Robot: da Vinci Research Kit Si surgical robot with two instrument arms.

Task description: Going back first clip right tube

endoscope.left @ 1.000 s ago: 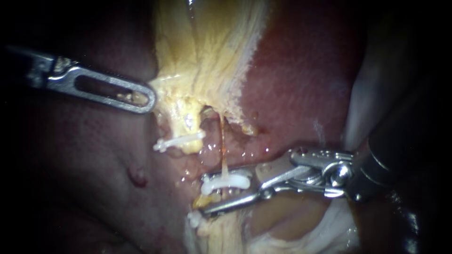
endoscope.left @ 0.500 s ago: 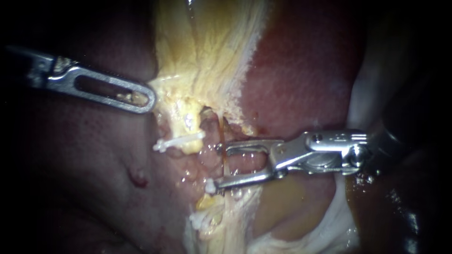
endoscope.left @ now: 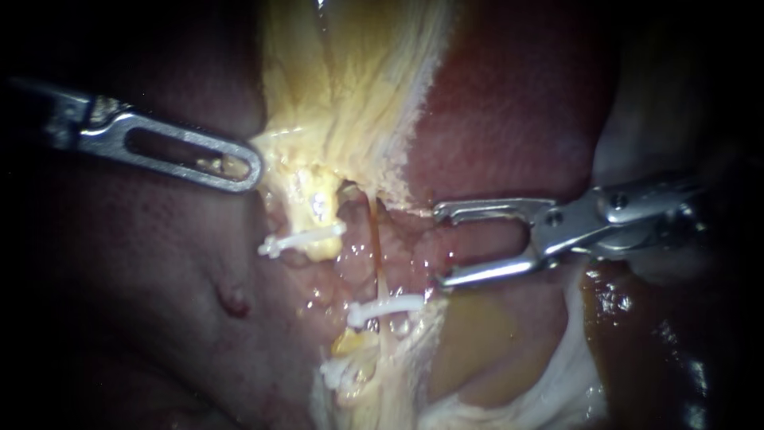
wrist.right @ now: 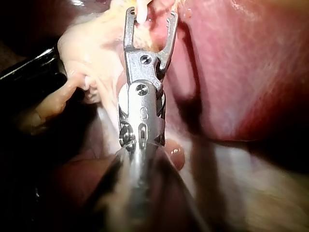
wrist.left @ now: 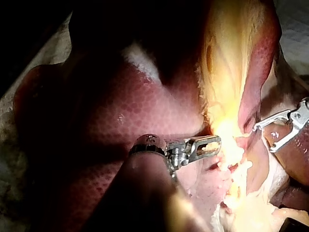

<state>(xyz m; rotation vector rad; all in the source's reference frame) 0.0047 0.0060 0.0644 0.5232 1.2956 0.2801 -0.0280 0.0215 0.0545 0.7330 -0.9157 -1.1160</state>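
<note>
The thin right tube [endoscope.left: 376, 255] runs down from the yellow gallbladder tissue [endoscope.left: 350, 95]. A white clip [endoscope.left: 386, 309] sits across its lower part. Another white clip [endoscope.left: 302, 239] crosses the left tube [endoscope.left: 318, 209]. My right instrument [endoscope.left: 439, 245] is to the right of the tube, jaws open and empty, apart from both clips. In the right wrist view its jaws [wrist.right: 150, 13] gape, with a white clip end [wrist.right: 141, 13] just ahead. My left instrument [endoscope.left: 256, 166] has its slotted jaws shut on the edge of the yellow tissue; it shows likewise in its wrist view [wrist.left: 212, 143].
Dark red liver [endoscope.left: 509, 119] lies behind and to the right, and more liver [endoscope.left: 143, 263] lies under the left instrument. A white fragment [endoscope.left: 334, 373] sits low on the yellow strands. Pale tissue [endoscope.left: 557, 374] curves beneath the right instrument, whose open jaws [wrist.left: 271, 131] show beyond the left one.
The right instrument's jaws left the clip on the right tube and drew back to the right and slightly up, staying open. The clip stays on the tube. The left instrument has not moved.
</note>
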